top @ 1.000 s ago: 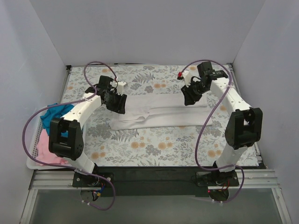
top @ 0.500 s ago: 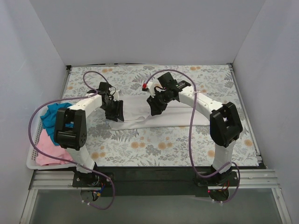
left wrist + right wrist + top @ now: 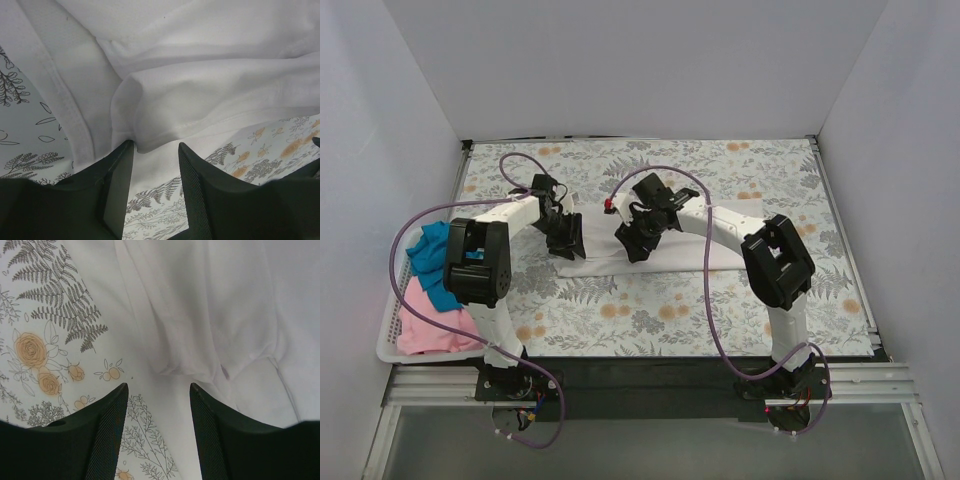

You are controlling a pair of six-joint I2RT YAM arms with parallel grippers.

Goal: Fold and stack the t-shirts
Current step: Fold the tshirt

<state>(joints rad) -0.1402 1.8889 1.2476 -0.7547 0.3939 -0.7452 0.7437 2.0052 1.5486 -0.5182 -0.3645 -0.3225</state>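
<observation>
A white t-shirt lies flattened and partly folded across the middle of the floral table cover. My left gripper is at the shirt's left end. In the left wrist view its jaws stand apart, with a raised fold of the white shirt right at the fingertips. My right gripper is low over the shirt's middle. In the right wrist view it is open over the shirt's edge, holding nothing. A teal-blue shirt and a pink shirt lie in the basket.
The white slotted basket stands at the table's left edge, beside the left arm's base. White walls close in the table at the back and on both sides. The purple cables loop above both arms.
My right gripper has swept left from the shirt's right end to its middle. My left gripper has stayed at the shirt's left end, shifting only slightly.
</observation>
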